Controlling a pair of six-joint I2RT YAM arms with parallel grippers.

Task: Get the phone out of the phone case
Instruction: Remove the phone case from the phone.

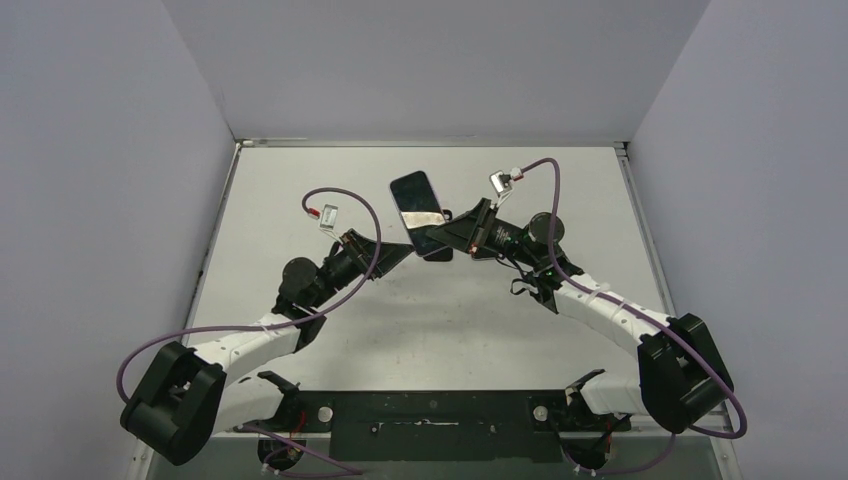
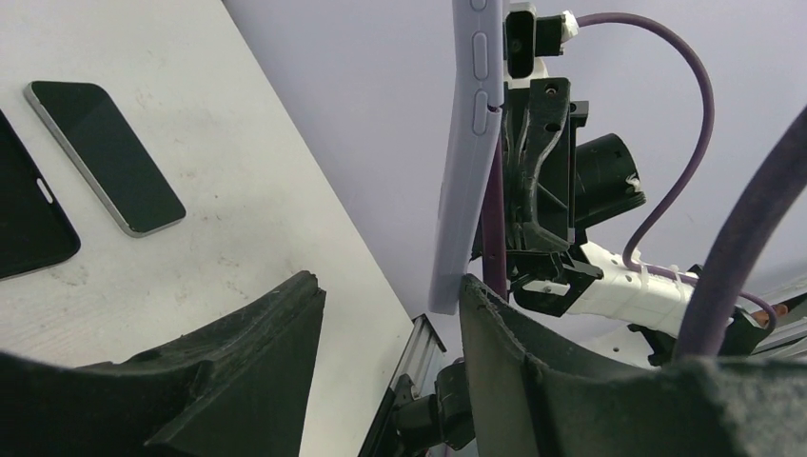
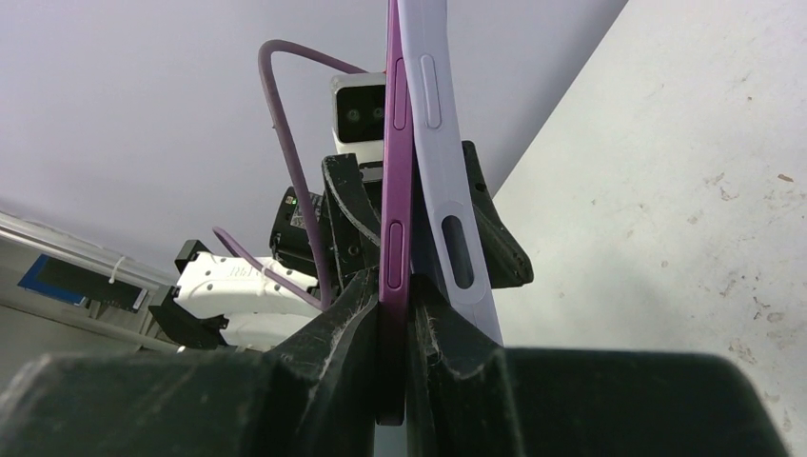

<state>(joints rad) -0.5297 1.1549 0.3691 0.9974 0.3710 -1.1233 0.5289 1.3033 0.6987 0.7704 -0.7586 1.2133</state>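
Note:
My right gripper (image 3: 395,290) is shut on the edge of a purple phone (image 3: 397,190) and holds it upright above the table. The lavender phone case (image 3: 442,171) has come away from the phone along this edge and lies outside my right finger (image 3: 447,333). In the top view the phone and case (image 1: 432,238) hang between both grippers, with my right gripper (image 1: 452,235) beside them. My left gripper (image 2: 388,281) is open and empty. Its right finger (image 2: 514,352) sits next to the lower corner of the case (image 2: 464,171). It shows in the top view (image 1: 405,252) too.
A second dark phone (image 1: 412,190) lies flat on the table behind the grippers, and it shows in the left wrist view (image 2: 105,157) too. Another dark flat object (image 2: 24,224) shows at that view's left edge. Grey walls enclose the table (image 1: 300,200).

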